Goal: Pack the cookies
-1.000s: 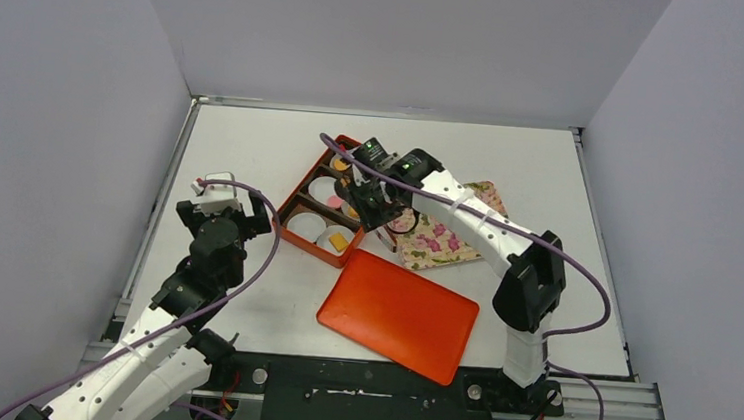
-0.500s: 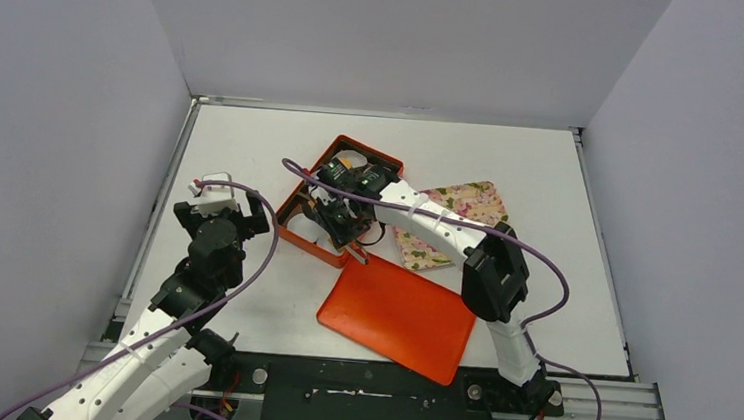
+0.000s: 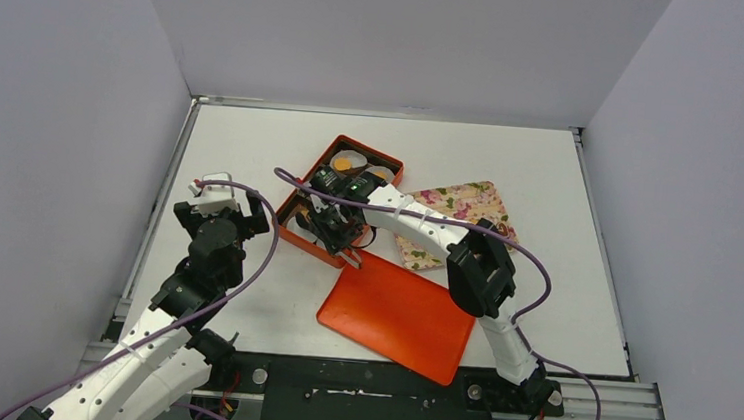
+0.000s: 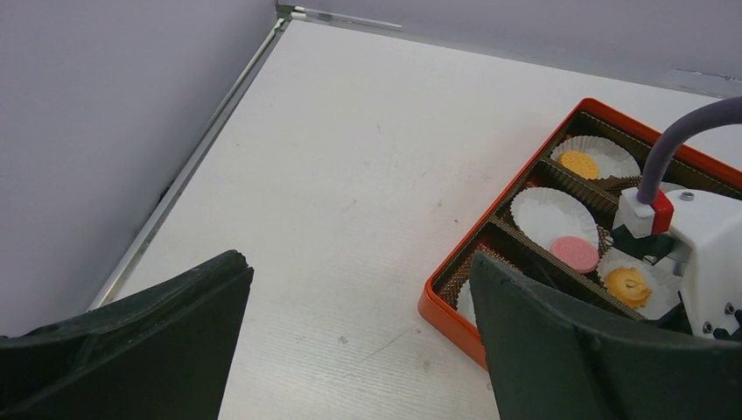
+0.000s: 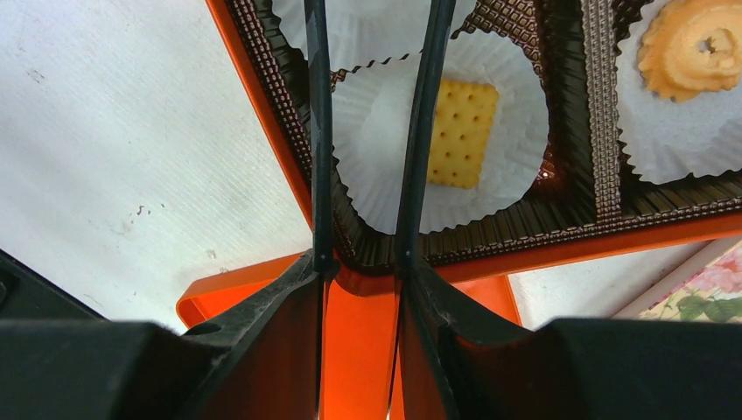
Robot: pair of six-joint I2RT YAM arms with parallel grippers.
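The orange box (image 3: 393, 159) holds white paper cups with cookies: a round yellow one (image 4: 578, 163), a pink one (image 4: 574, 253) and an orange swirl one (image 4: 629, 282). In the right wrist view a square yellow cracker (image 5: 461, 133) and a swirl cookie (image 5: 696, 44) lie in cups. My right gripper (image 3: 342, 238) hangs over the box's near corner. It grips thin tweezers (image 5: 317, 131) whose tips are apart and empty above the cracker's cup. My left gripper (image 3: 215, 190) is open and empty over bare table left of the box (image 4: 451, 302).
The box's orange lid (image 3: 395, 312) lies flat in front of the box. A floral tray (image 3: 464, 202) lies to the box's right, partly under my right arm. Grey walls close in the table on three sides.
My right arm has swung left from the floral tray to the box's near corner. The left arm has not moved.
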